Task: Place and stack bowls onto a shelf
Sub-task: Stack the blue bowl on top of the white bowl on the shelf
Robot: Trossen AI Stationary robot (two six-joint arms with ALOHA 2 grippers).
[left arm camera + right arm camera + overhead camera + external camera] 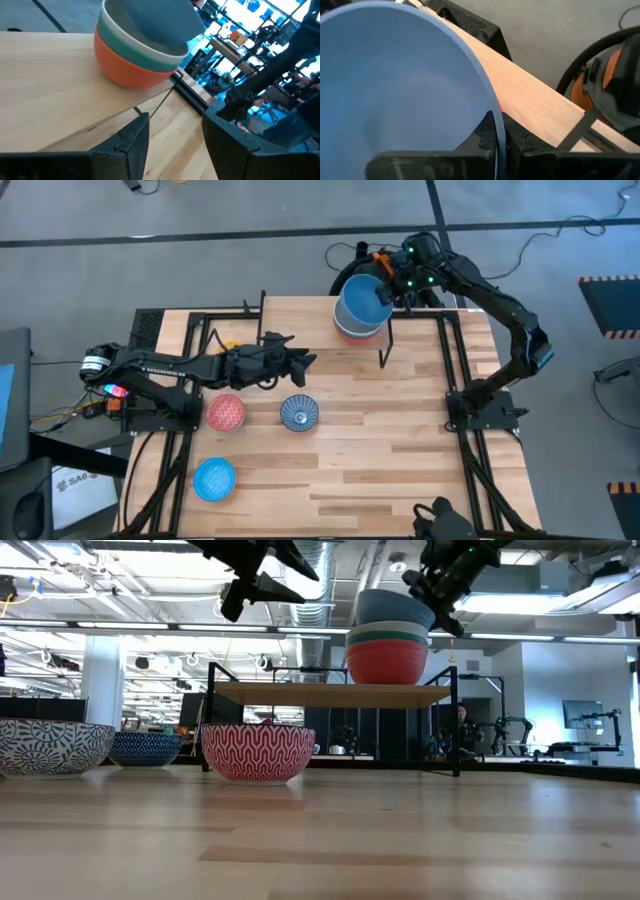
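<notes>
I see the right pincer (385,288) reaching over the shelf (335,693), clamping the large blue bowl (361,302) rim atop the stack; the left pincer (300,362) hovers agape.

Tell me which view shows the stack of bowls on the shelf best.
The low view: the stack shows side-on, red, green, then large blue bowl. The high view shows only the top; the left wrist view shows it obliquely; the right wrist view shows only blue.

My right jaws pinch the rim of the large blue bowl (361,302), tilted atop the green bowl (386,636) and red bowl (386,662) on the light-wood shelf (340,694).
</notes>
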